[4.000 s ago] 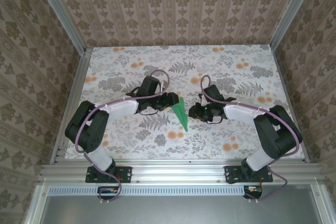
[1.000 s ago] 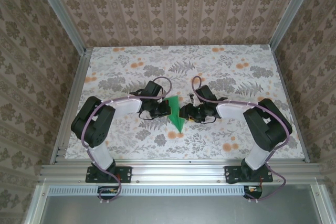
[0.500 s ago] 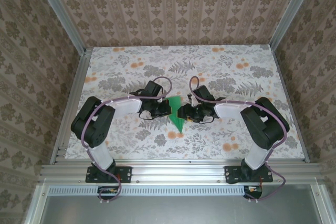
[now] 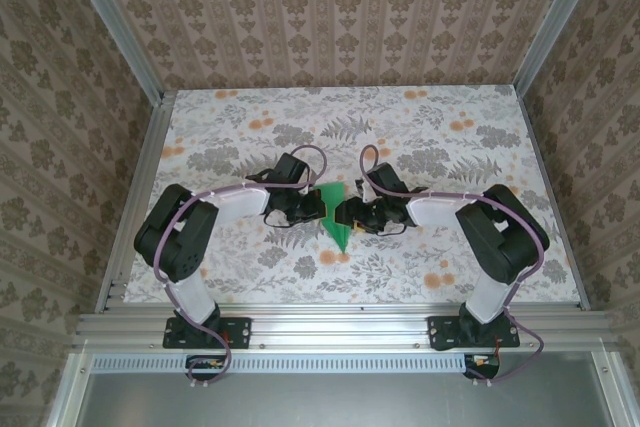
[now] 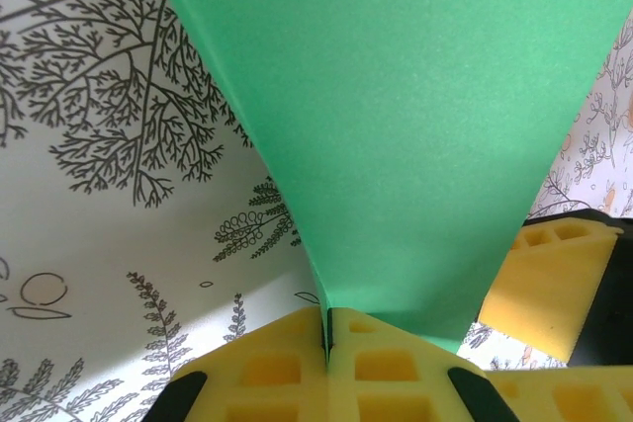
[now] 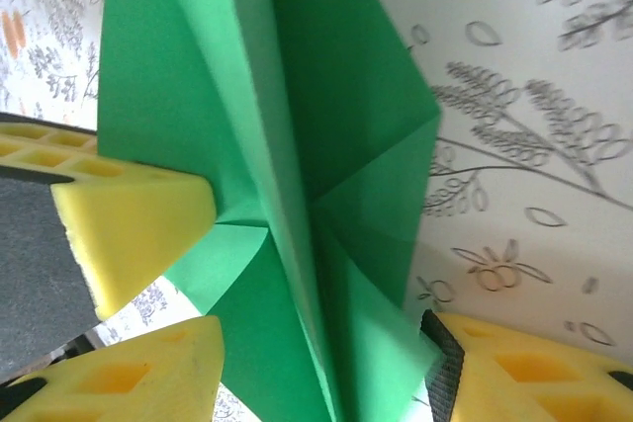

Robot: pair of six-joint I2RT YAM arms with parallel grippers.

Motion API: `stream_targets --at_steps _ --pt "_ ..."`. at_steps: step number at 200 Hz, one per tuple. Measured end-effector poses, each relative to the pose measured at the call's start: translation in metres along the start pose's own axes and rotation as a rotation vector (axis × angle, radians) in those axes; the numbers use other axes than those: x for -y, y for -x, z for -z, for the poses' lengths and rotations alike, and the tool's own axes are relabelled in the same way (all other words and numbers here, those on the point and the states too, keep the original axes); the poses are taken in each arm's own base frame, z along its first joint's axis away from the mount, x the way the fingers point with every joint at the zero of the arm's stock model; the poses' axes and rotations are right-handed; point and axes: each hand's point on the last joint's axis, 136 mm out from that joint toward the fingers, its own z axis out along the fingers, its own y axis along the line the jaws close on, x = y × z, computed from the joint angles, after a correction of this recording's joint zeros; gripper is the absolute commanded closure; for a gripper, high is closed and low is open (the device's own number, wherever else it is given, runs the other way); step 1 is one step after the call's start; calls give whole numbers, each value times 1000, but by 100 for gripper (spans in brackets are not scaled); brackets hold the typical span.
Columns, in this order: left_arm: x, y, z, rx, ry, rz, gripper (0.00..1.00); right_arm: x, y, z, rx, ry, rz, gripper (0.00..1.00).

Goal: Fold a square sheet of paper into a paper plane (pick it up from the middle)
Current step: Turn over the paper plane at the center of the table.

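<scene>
Gripping the plane [image 4: 337,217] was your left gripper [image 4: 312,205]. Its jaws were fully together, yellow pads [image 5: 267,373] face to face. Your left wrist view showed the green paper's edge caught in the seam between them.

Item, plane: bright green, folded to a narrow dart, wide end toward the far side, point toward the near edge. It sat at the middle of the table [image 4: 450,137], between your two grippers. Your right wrist view showed a long centre crease, layered flaps on each side, and one flap corner jutting right. Whether its point touched the table you could not tell.

Item, right gripper [image 4: 352,213]: just beside the plane on its right, facing the left gripper across it. Its jaws stood apart, one finger [image 6: 129,378] on either side of the plane's folds. The paper ran between them and was not squeezed flat. Whether either finger pressed on the paper you could not tell.

Item, left gripper as seen from your right wrist: one pad's tip touched the plane's left flap, just above the right gripper's own finger.

Item, arms: both reached in from the near edge, elbows outward, wrists meeting at the plane.
</scene>
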Motion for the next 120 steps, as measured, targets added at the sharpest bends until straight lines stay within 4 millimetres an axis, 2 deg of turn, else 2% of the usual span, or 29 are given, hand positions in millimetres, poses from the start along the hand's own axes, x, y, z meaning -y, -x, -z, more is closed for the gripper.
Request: stream_targets --at_steps 46,97,120 --pt "0 0 0 0 0 0 100 -10 -2 -3 -4 42 18 43" --pt "0 0 0 0 0 0 100 -6 -6 -4 -6 41 12 42" --pt "0 0 0 0 0 0 100 -7 -10 -6 -15 40 29 48"
